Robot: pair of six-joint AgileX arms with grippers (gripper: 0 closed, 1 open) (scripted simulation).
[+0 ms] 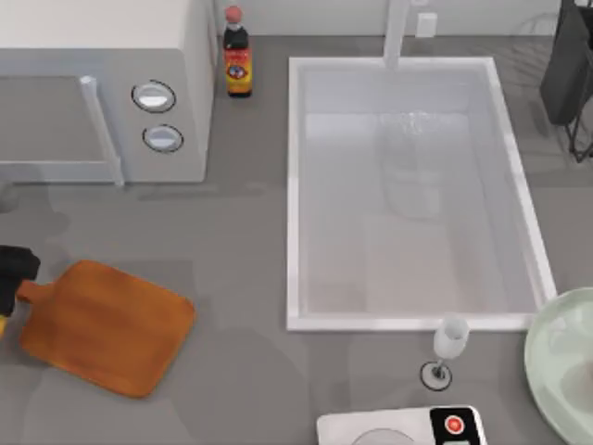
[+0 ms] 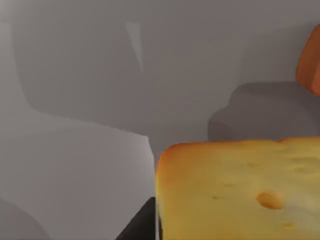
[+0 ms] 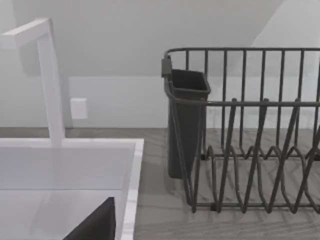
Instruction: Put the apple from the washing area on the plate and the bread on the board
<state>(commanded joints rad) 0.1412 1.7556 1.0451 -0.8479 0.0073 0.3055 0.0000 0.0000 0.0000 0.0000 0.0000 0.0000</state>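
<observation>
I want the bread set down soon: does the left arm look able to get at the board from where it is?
Probably yes. The left pincer sits beside the board's handle end with the bread, and the board top is bare.

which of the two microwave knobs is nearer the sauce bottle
The upper knob; it sits closer to the sauce bottle than the lower knob beneath it.

One board, one sink, one plate, one bread, one bottle, one glass, one rack, one microwave.
</observation>
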